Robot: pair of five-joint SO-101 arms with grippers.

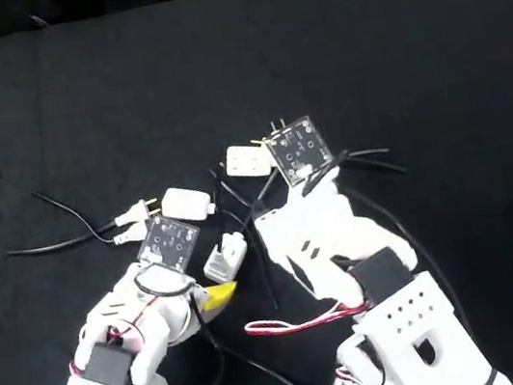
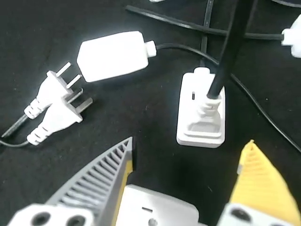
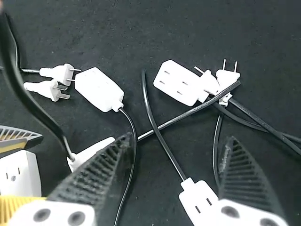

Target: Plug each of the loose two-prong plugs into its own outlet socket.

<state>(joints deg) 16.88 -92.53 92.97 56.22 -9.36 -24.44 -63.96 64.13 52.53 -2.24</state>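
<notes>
1. My left claw [image 2: 188, 142] is wide open and holds nothing. It hangs over a white socket [image 2: 201, 113] with a black cord [image 2: 225, 52] stuck in it.
2. Two loose plugs [image 2: 54, 106] lie side by side next to a white block [image 2: 113, 55], left of the tabletop's [image 1: 46, 99] middle.
3. My right claw [image 3: 178, 138] is open and empty too, above crossed cords [image 3: 160, 126].

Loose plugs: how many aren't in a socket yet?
4. Two plugs beside one white socket block; two by another block. Arms may hide more.
</notes>
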